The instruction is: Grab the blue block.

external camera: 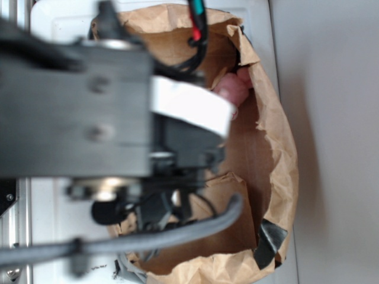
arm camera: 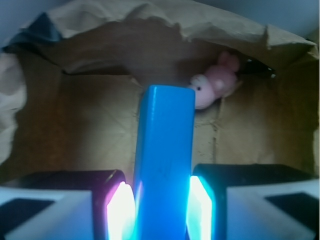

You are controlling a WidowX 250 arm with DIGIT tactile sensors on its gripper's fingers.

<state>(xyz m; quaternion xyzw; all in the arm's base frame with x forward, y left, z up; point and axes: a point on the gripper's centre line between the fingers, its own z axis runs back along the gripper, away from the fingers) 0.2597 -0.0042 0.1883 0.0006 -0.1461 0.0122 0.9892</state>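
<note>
Wrist view: the end effector (arm camera: pixel 161 210) is closed on the blue block (arm camera: pixel 164 165), its two fingers (arm camera: pixel 120 212) pressing the block's long sides at 6 o'clock. The block runs from the lower edge up toward 12 o'clock, its far end stopping just short of the pink bunny (arm camera: pixel 216 80), which lies at about 1 o'clock against the back wall of the paper bag (arm camera: pixel 150 30). The bag's torn, crumpled rim closes in at the top and both sides. The flat brown floor of the bag lies open at 9 o'clock and at 3 o'clock of the block.

Exterior view: the arm (external camera: pixel 77 112) fills the left half, blurred, with a grey cable (external camera: pixel 177 231) crossing at 7 o'clock. The bag's rim (external camera: pixel 284 154) curves round the right side, and a strip of white worktop (external camera: pixel 281 35) shows beyond it. Much of the bunny (external camera: pixel 232 87) is visible at 1 o'clock, behind a white part of the arm. The block and the fingers are hidden here; the wrist view alone shows the grip. Both views show the bag's outer edge.
</note>
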